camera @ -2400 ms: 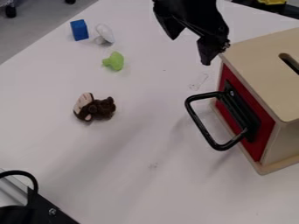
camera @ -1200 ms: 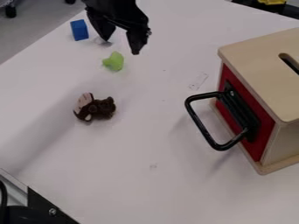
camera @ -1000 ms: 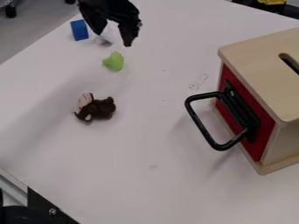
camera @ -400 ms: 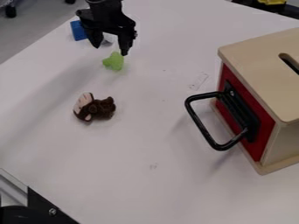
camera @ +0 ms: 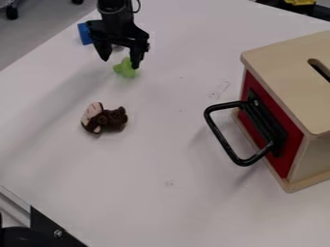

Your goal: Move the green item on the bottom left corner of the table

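The black gripper (camera: 120, 63) hangs at the upper left of the table (camera: 161, 159), fingers apart and pointing down. Just under and between its fingertips is the small lime-green item (camera: 126, 70), whose upper part is partly covered by a finger. The green item appears to lie on the white tabletop, and the fingers are not closed on it.
A brown plush toy (camera: 105, 118) lies below the green item. Behind the gripper are a blue block (camera: 84, 34) and a mostly hidden white object. At the right stands a wooden box (camera: 290, 72) with a red front and a black handle (camera: 221, 137) sticking out leftward.
From the upper middle, the gripper has moved left, then come down to the green item. The dark part at the lower left edge has shifted too. The toys and box have stayed put.
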Motion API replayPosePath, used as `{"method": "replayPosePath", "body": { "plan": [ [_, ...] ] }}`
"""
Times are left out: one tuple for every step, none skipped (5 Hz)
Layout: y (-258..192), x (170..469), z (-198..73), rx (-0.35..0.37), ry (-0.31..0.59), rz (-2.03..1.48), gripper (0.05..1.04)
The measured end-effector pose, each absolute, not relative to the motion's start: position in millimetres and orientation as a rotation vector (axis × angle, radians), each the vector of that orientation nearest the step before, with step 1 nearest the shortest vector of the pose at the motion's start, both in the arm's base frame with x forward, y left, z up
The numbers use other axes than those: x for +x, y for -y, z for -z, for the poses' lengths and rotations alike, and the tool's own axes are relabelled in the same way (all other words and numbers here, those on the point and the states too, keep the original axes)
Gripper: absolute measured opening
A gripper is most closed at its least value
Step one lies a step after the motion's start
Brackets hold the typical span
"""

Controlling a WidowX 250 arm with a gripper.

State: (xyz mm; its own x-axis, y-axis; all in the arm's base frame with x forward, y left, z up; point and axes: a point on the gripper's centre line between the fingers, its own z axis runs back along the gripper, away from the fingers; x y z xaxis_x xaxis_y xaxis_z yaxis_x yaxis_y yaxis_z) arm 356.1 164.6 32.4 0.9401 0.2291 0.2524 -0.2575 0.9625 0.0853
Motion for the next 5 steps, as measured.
{"method": "replayPosePath", "body": {
  "plan": [
    [-168, 354, -23, 0.127, 0.197, -0.277, 0.998],
    [-165, 354, -12, 0.098, 0.163, -0.290, 0.998],
    [-168, 358, -11, 0.098, 0.163, -0.300, 0.970],
    [-168, 358, -11, 0.103, 0.163, -0.318, 0.755],
    [-169, 361, -14, 0.102, 0.168, -0.322, 0.747]
  ]
}}
